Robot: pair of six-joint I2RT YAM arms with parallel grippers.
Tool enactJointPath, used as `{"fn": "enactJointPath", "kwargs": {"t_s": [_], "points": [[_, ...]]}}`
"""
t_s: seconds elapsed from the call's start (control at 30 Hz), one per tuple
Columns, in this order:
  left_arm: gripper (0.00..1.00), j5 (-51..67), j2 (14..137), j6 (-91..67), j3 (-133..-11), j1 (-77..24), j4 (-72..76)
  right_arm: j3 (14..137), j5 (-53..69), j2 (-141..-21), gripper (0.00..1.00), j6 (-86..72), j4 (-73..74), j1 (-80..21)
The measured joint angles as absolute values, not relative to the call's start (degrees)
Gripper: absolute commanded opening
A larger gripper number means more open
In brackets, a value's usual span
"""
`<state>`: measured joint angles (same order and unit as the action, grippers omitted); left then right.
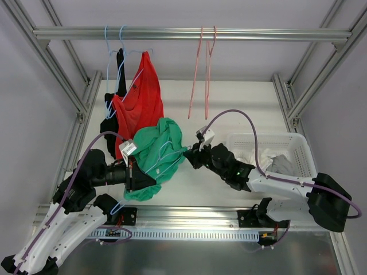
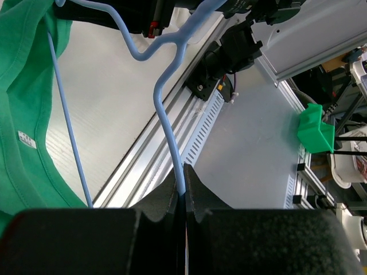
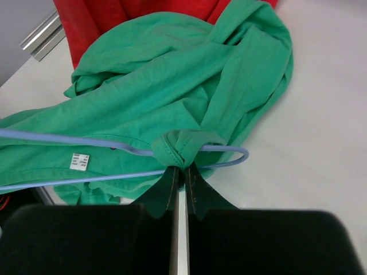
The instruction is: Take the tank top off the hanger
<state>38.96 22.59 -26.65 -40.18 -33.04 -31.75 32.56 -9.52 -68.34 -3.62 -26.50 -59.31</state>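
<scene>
The green tank top (image 1: 156, 160) hangs bunched between the two arms just above the table (image 1: 246, 109), draped on a light blue hanger (image 2: 168, 134). The left gripper (image 2: 184, 186) is clamped tight on the hanger's wire. The right gripper (image 3: 180, 175) pinches a gathered fold of the green fabric, probably a strap, at the hanger's rounded end. Behind, a red garment (image 1: 140, 103) hangs from the rail (image 1: 258, 34). A white basket (image 1: 269, 136) sits at right.
</scene>
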Motion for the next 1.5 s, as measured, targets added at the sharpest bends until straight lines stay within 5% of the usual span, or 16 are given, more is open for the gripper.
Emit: {"fn": "enactJointPath", "kwargs": {"t_s": [0.3, 0.63, 0.9, 1.17, 1.5], "points": [[0.0, 39.0, 21.7, -26.7, -40.2, -33.0, -31.1, 31.9, -18.2, -60.1, 0.0, -3.3, -23.2, -58.0], [0.0, 41.6, 25.9, -29.8, -42.7, -33.0, -23.7, 39.6, -14.7, -55.2, 0.0, -2.3, -4.5, -40.2], [0.0, 39.9, 32.9, -37.8, -43.6, -40.3, 11.5, 52.8, -4.3, -45.3, 0.0, -0.9, 12.1, -40.1], [0.0, 27.1, 50.2, -22.8, -53.8, -59.6, 34.7, 70.3, 10.9, -38.0, 0.0, -3.1, 19.0, -39.9], [0.0, 11.1, 58.2, -10.5, -53.2, -60.8, 64.2, 56.6, 17.1, -42.9, 0.0, -8.2, 19.8, -47.2]]}}
